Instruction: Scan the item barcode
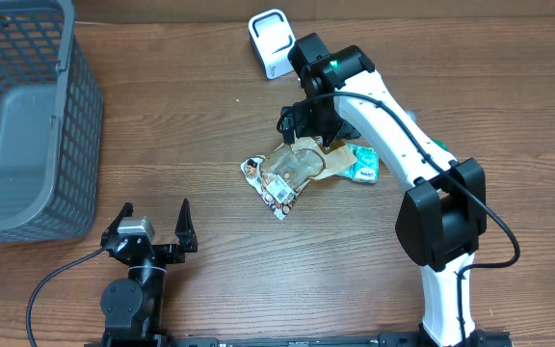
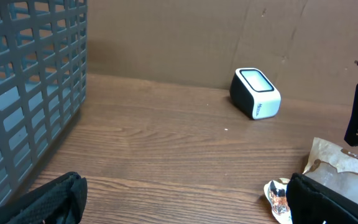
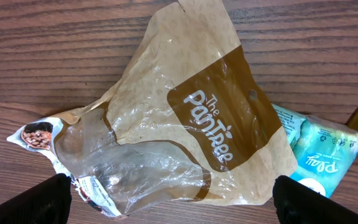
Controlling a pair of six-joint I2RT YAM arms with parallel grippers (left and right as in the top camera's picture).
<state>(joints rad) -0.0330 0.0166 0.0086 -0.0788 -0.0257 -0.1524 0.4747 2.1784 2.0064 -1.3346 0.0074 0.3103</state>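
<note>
A brown and clear "The Pantree" bag [image 1: 302, 164] lies crumpled at the table's middle, with a nut picture [image 1: 258, 173] on its label. My right gripper [image 1: 302, 120] hangs just above the bag, open. In the right wrist view the bag [image 3: 191, 124] fills the frame, and the gripper [image 3: 179, 205] has one dark fingertip [image 3: 42, 199] at each side of it, touching nothing. The white scanner [image 1: 271, 40] stands at the far edge. My left gripper [image 1: 154, 224] rests open near the front edge, well left of the bag. The left wrist view shows the scanner [image 2: 257, 93] and the bag's edge [image 2: 340, 168].
A grey mesh basket [image 1: 66, 145] stands at the left, close beside the left arm [image 2: 30, 93]. A teal "Play" packet [image 1: 364, 164] lies against the bag's right side [image 3: 322, 146]. A cardboard wall backs the table behind the scanner.
</note>
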